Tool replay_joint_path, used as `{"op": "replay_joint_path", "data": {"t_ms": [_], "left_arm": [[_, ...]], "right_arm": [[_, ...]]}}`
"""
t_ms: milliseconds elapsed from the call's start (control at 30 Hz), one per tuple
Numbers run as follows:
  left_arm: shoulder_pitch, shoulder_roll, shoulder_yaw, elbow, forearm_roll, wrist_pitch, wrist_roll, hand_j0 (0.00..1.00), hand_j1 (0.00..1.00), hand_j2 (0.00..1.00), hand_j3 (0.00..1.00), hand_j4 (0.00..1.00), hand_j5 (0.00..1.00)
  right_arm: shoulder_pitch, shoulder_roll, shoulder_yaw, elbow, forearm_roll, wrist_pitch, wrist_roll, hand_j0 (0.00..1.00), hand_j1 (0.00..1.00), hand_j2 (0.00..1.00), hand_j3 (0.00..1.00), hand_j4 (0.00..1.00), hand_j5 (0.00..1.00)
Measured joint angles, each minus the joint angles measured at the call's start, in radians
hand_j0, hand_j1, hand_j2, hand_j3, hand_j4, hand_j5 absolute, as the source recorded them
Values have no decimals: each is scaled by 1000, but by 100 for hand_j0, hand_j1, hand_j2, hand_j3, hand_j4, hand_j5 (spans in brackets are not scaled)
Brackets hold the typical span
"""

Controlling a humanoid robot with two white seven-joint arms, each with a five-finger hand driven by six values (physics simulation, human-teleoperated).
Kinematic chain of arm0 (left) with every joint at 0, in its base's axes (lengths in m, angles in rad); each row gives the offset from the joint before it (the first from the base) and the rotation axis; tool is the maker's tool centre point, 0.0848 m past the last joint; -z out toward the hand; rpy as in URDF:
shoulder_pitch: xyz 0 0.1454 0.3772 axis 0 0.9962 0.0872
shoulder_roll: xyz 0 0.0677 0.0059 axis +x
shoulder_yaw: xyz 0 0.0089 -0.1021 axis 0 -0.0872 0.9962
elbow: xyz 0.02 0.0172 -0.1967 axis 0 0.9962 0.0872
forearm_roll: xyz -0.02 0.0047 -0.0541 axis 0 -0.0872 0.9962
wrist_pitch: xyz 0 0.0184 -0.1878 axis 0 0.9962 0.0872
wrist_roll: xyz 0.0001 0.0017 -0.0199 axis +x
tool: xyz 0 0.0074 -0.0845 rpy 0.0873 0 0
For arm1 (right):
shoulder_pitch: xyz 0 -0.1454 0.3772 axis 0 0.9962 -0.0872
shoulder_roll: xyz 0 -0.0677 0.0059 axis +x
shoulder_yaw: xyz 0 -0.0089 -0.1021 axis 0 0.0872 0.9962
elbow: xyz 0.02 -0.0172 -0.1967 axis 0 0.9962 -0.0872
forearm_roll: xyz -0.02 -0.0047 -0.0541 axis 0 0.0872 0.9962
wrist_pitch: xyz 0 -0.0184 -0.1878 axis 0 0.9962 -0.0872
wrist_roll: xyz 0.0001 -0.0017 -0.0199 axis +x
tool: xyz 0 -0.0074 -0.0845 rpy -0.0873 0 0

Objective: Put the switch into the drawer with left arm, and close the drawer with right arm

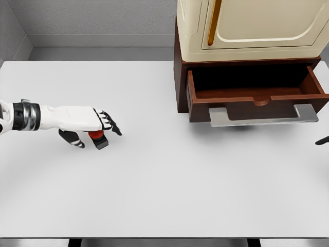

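Head view of the pick phase. The left hand (97, 126) is reaching in from the left edge over the white worktop (164, 195), its dark fingers (110, 122) curling down around the switch (97, 138), a small piece with a red top on a black base that is sitting at the worktop's left side, well apart from the cabinet. Whether the switch is already clear of the surface or only being enclosed cannot be told from this angle; the grip is reading as a closing one, thumb below and fingers above. The drawer (257, 98) is standing pulled out from the dark wooden cabinet (180, 77) at the far right, its interior showing open and its grey handle (262, 117) facing the robot; a cream appliance (247, 25) is resting on top of the cabinet. Only a dark fingertip of the right hand (323, 140) is showing at the right edge, too little to judge its pose. The step in hand appears to be the grasp; the next move is calling for a secure lift and a long carry rightward over the drawer front before release.
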Motion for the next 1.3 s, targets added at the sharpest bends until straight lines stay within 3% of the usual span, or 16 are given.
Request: {"op": "replay_joint_path", "data": {"t_ms": [167, 400, 667, 933, 1067, 1167, 1233, 1300], "left_arm": [[0, -1, 0, 1, -15, 0, 0, 72, 72, 72, 72, 72, 72], [-2, -1, 1, 5, -25, 0, 0, 71, 71, 71, 71, 71, 71], [-2, -1, 2, 5, -40, 2, 1, 49, 49, 49, 49, 49, 49], [-5, -1, 1, 1, -45, 0, 0, 41, 41, 41, 41, 41, 41], [-23, 1, 2, -4, -44, 0, 0, 41, 41, 41, 41, 41, 41], [-46, 1, 2, -14, -33, 0, 0, 42, 42, 42, 42, 42, 42], [-72, 1, 3, -20, -12, 0, 0, 42, 42, 42, 42, 42, 42], [-90, 0, 4, -23, 9, 0, 0, 42, 42, 42, 42, 42, 42]], "right_arm": [[-2, 4, -4, 2, 0, 0, 0, 76, 76, 76, 76, 76, 76], [-2, 8, -6, 3, 0, 0, 0, 75, 75, 75, 75, 75, 75], [23, 7, -27, -2, -1, 0, 0, 75, 75, 75, 75, 75, 75], [25, -4, -25, -2, 0, 0, 0, 75, 75, 75, 75, 75, 75], [20, -7, -17, -2, 0, 0, 0, 63, 63, 63, 63, 63, 63], [11, -47, 24, -3, 0, 0, 0, 43, 43, 43, 43, 43, 43], [9, -65, 44, -3, -1, 0, 0, 40, 40, 40, 40, 40, 40], [9, -88, 54, -4, -3, 0, 0, 46, 46, 46, 46, 46, 46]]}}
